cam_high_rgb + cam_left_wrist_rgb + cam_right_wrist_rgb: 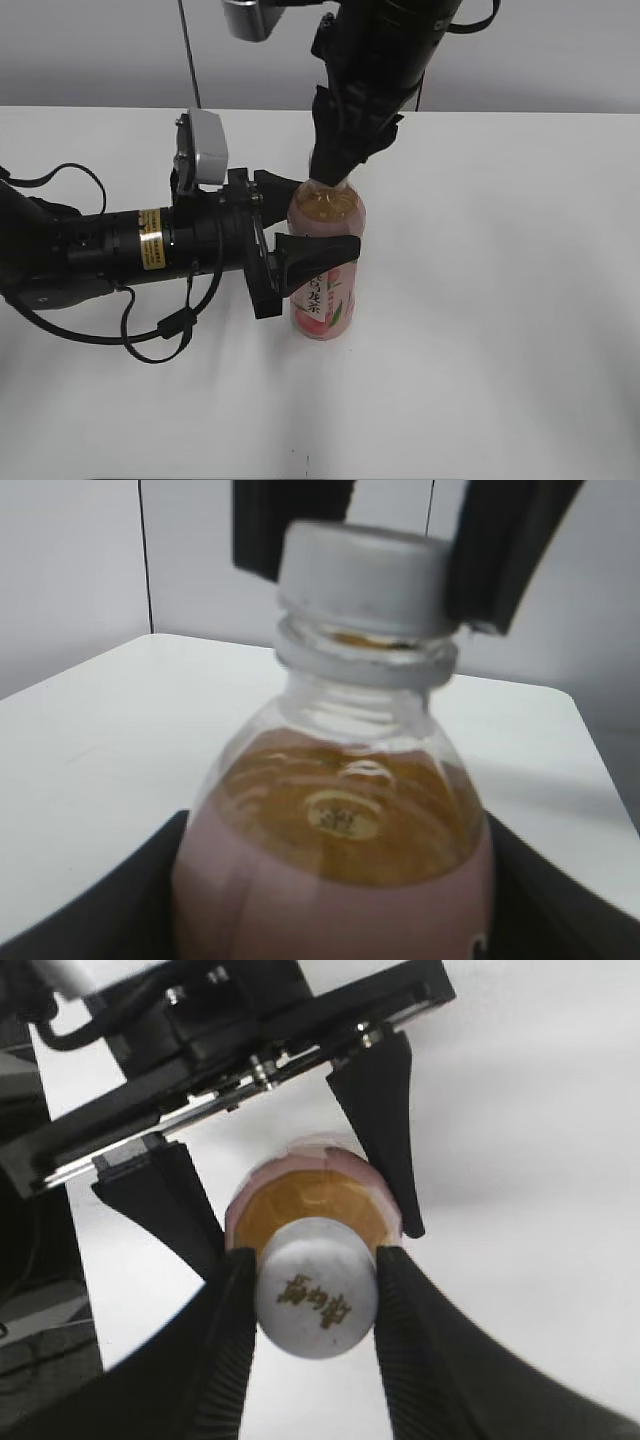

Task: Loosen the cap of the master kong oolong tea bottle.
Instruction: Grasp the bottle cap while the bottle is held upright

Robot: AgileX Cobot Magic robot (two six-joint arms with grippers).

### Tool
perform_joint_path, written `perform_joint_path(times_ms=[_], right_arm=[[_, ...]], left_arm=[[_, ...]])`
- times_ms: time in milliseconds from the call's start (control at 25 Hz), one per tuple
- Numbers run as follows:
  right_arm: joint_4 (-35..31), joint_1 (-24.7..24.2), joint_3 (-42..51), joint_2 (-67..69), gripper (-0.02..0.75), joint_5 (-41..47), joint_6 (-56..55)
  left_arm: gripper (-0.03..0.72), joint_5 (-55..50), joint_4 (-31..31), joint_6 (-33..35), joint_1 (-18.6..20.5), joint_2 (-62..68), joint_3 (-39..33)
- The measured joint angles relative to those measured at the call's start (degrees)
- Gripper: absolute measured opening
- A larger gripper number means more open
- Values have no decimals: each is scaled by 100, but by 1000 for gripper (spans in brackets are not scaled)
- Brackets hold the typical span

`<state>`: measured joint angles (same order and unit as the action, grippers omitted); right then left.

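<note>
The master kong oolong tea bottle (325,270) stands upright near the middle of the white surface (500,350). One bottle, one cap and two grippers are present.

Exterior view: the left gripper (300,225) reaches in horizontally from the left, its two fingers closed against opposite sides of the bottle body, one on the shoulder and one across the pink label. The right gripper (335,175) descends from above onto the bottle top. The cap is hidden behind the right gripper's fingers in this view.

Left wrist view: the cap (362,578) is visible here, pale and seated on the neck ring, with a dark finger (505,555) of the right gripper against each side. The amber tea (340,820) and the pink label top fill the lower frame.

Right wrist view: looking straight down, the cap (316,1288) shows its printed top mark, a detail no other view provides. The right gripper (316,1305) is closed on it, one finger touching each side. Below, the left gripper's two fingers (385,1120) flank the bottle shoulder (310,1195).
</note>
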<state>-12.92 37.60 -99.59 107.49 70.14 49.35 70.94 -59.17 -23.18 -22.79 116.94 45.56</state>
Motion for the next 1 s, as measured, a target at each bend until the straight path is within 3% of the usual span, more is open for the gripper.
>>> perform_joint_path(times_ms=[1000], right_arm=[[-124, 7, -34, -24, 279, 28, 6009]], left_arm=[[467, 11, -45, 18, 6, -10, 0]])
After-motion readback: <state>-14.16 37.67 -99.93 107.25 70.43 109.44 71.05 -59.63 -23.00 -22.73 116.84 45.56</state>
